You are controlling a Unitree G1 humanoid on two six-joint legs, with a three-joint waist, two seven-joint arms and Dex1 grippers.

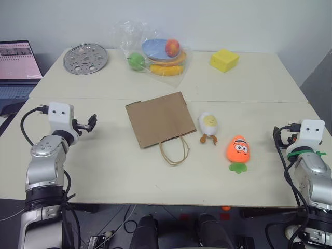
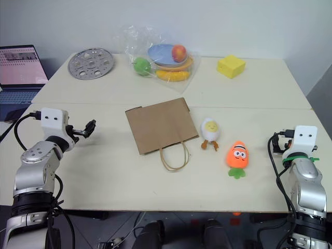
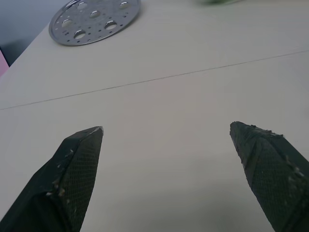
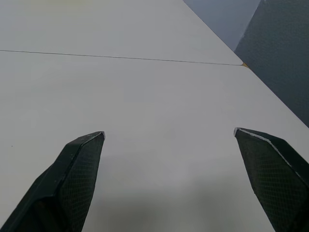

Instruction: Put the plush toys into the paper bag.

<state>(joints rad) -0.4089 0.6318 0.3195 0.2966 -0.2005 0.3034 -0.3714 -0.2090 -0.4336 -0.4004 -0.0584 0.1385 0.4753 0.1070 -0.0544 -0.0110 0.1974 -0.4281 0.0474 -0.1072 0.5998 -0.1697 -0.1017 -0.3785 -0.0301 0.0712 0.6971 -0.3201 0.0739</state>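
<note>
Left eye view: cream table (image 1: 104,171), laptop (image 1: 18,70) beside.

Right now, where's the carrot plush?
In the left eye view the carrot plush lies flat on the table, right of centre, just right of the egg plush and nearer the front edge; the paper bag is further left.

We see bare table (image 1: 104,171) on the left and the near edge — open passage. In the middle, the flat paper bag (image 1: 158,120), egg toy (image 1: 209,124) and carrot toy (image 1: 238,149) lie close together — narrow gaps between them.
</note>
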